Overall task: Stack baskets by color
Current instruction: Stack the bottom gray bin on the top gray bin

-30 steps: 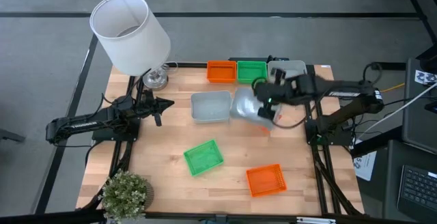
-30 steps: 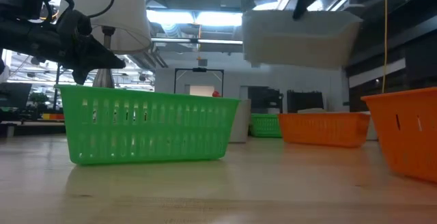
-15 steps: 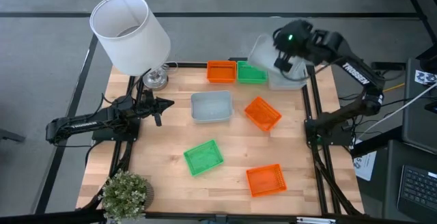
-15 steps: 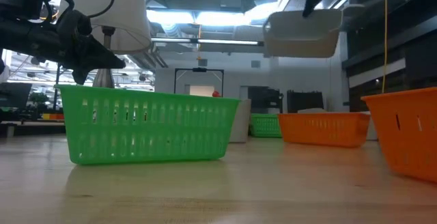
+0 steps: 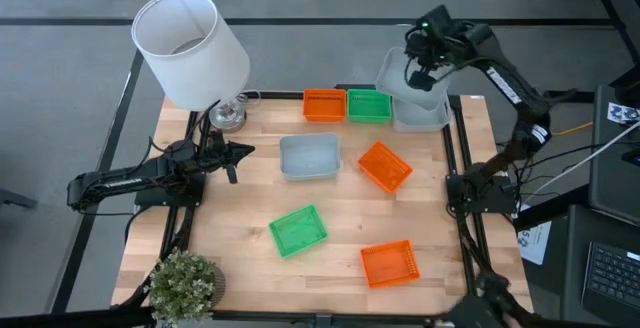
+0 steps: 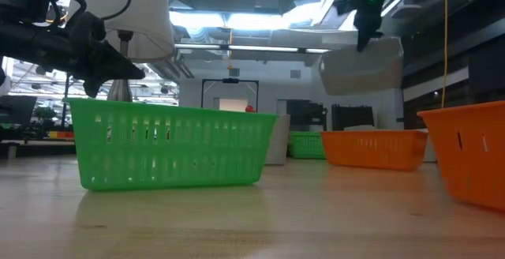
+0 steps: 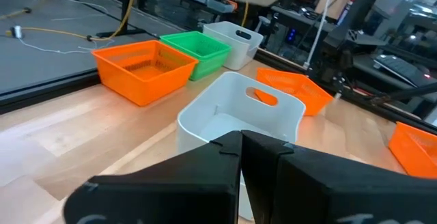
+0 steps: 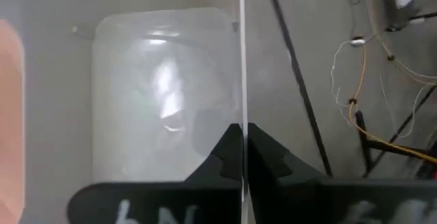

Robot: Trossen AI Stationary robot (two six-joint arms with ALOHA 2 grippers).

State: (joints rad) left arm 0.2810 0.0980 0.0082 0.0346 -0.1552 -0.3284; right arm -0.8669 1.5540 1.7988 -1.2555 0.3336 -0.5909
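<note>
My right gripper point(image 5: 421, 66) is high over the table's far right corner, shut on a pale grey-white basket point(image 5: 398, 76). That basket hangs above a second grey-white basket point(image 5: 422, 116), which stands on the table beside a green basket point(image 5: 368, 105) and an orange basket point(image 5: 323, 104). A third grey-white basket point(image 5: 309, 156) rests mid-table. An orange basket point(image 5: 385, 165), a green basket point(image 5: 298, 230) and another orange basket point(image 5: 389, 264) lie nearer. My left gripper point(image 5: 237, 152) waits shut at the table's left side and holds nothing. My right gripper pinches one thin side wall point(image 8: 241, 80) of the grey-white basket, one finger inside the basket and one outside. The fingers slant down from above. The basket point(image 6: 359, 60) hangs below them, tilted and lifted clear of the table.
A white lampshade point(image 5: 190, 46) on a glass base point(image 5: 227, 115) stands at the far left corner. A potted plant point(image 5: 184, 286) sits at the near left corner. Bare wood shows between the near baskets and along the left side.
My right gripper has swung from the table's middle toward the far right corner and risen a little, turning as it went. It carries the grey-white basket clear of the table. The orange basket that was under it now shows.
</note>
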